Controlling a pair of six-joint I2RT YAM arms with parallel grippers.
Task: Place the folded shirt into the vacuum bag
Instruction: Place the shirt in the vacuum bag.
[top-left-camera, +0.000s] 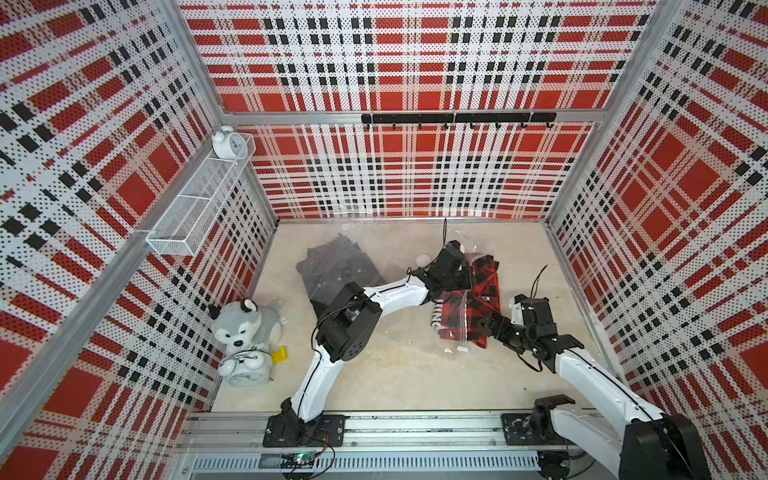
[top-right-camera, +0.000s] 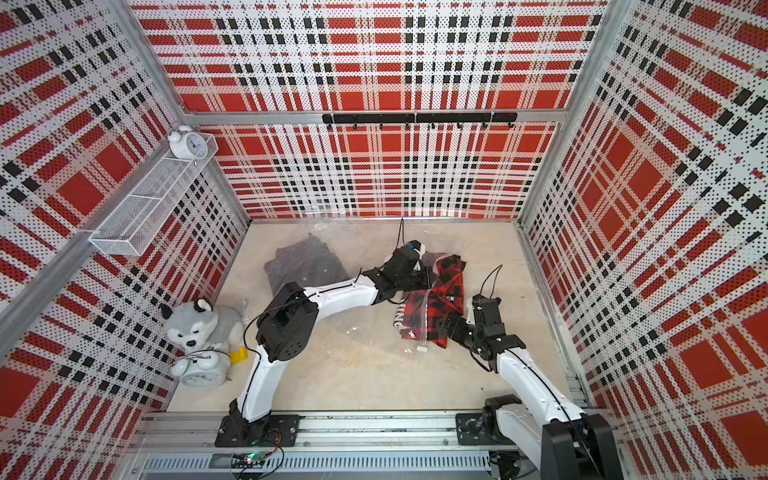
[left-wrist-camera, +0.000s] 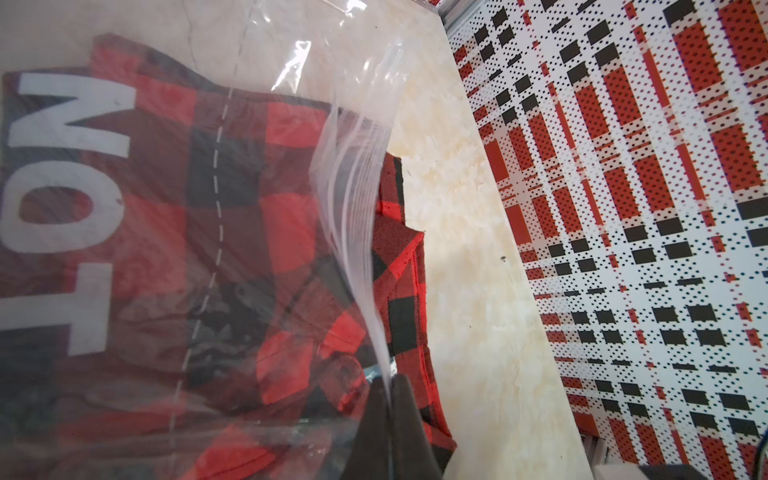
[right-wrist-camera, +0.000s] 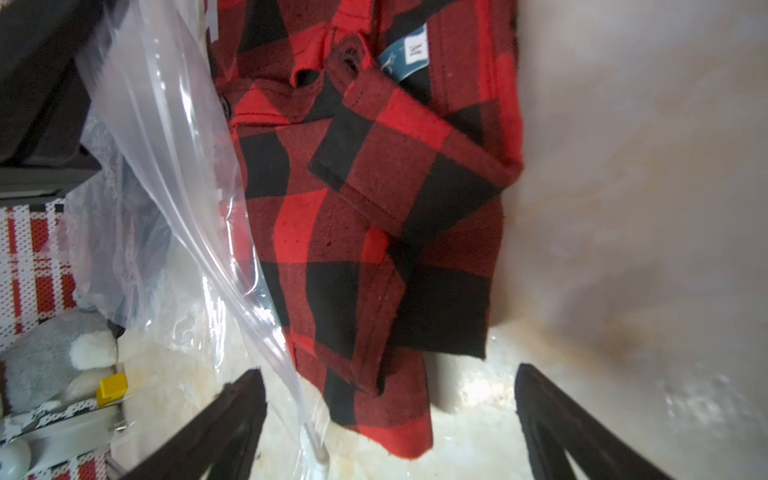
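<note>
Shirt (top-left-camera: 484, 291) lay partly inside bag (left-wrist-camera: 357, 199), right of centre in both top views.
Left claw (left-wrist-camera: 390, 388) was clamped on the bag's edge; right claw (right-wrist-camera: 388, 372) stood apart beside the shirt's bare end.

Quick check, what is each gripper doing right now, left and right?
Left gripper: closed, pinching the edge of the vacuum bag.
Right gripper: open, holding nothing.
</note>
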